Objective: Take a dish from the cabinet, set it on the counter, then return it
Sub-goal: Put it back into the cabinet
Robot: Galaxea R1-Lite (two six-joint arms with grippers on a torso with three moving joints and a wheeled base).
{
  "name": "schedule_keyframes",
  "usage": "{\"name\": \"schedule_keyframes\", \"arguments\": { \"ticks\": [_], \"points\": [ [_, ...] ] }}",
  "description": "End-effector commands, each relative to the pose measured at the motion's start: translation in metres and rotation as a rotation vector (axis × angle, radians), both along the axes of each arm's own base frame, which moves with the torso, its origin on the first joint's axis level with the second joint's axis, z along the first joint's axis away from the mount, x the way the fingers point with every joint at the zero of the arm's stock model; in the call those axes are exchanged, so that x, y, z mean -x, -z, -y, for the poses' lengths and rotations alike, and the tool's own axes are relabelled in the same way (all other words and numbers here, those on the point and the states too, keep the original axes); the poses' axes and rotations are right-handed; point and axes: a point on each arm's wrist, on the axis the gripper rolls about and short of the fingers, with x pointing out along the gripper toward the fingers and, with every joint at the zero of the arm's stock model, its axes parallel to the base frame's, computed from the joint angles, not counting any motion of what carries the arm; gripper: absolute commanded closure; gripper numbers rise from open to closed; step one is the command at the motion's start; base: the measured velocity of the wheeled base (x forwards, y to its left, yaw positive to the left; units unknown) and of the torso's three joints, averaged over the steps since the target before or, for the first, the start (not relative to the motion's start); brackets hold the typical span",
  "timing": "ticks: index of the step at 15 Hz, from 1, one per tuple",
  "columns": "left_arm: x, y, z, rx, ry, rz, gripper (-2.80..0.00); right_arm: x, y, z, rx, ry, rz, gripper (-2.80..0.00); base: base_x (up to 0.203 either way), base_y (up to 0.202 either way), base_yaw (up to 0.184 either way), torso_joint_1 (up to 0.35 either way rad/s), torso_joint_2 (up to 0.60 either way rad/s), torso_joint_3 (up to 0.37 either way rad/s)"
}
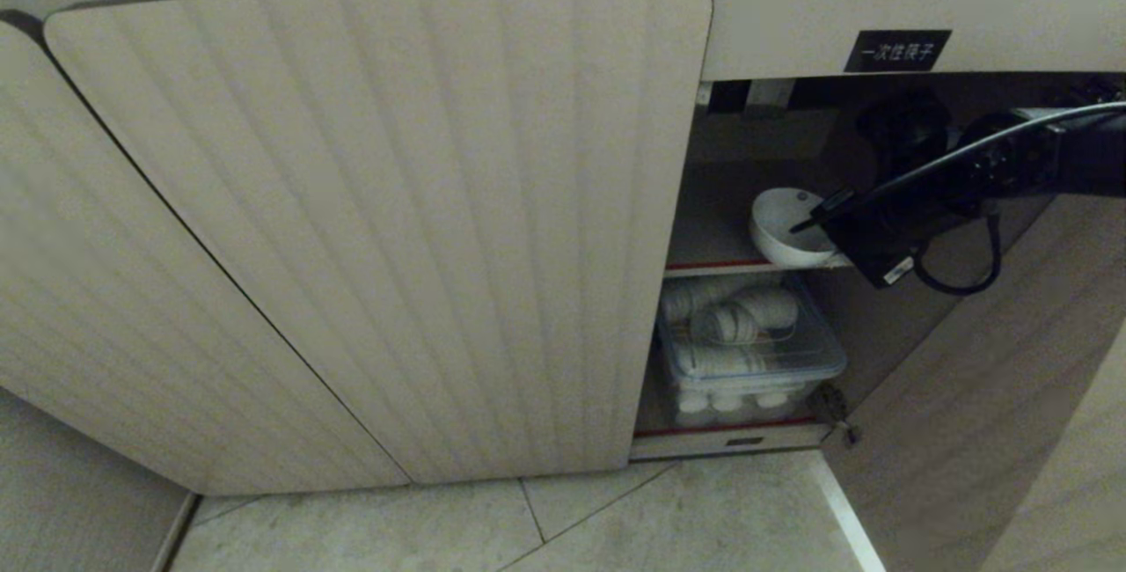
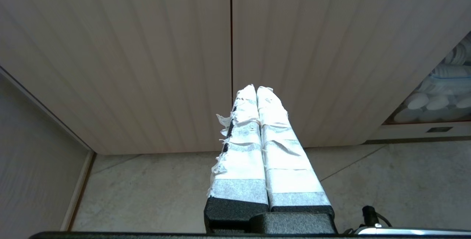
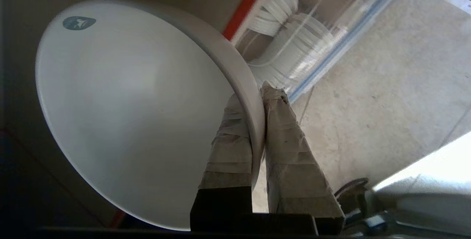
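My right end effector (image 3: 259,99) pinches the rim of the bowl (image 1: 787,224), tilted with its mouth toward one o'clock over the cabinet (image 1: 396,229) shelf (image 1: 712,238); left end effector (image 2: 256,93) clenched empty above floor tiles (image 1: 616,528).

The right hand (image 3: 257,95) reaches forward on an outstretched arm, its taped fingers (image 3: 290,147) pinched together. The left hand (image 2: 256,92) hangs parked, fingers pressed closed.
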Motion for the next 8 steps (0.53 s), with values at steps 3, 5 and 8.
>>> {"name": "schedule_keyframes", "arguments": {
  "ticks": [3,5,8],
  "points": [
    [0.0001,-0.0001,0.0000,0.001,0.000,0.001,0.00,-0.0070,0.0041,-0.0011,-0.003,0.004,-0.002,0.00,0.000,0.000,0.000,0.000,0.00,0.000],
    [0.0001,-0.0002,0.0000,0.001,0.000,0.001,0.00,-0.0093,0.0082,-0.0014,-0.003,0.009,-0.011,0.00,0.000,0.000,0.000,0.000,0.00,0.000],
    [0.0000,0.0002,0.0000,0.001,-0.001,0.000,0.00,-0.0128,0.0105,-0.0017,-0.014,0.033,-0.010,0.00,0.000,0.000,0.000,0.000,0.00,0.000]
  ]
}}
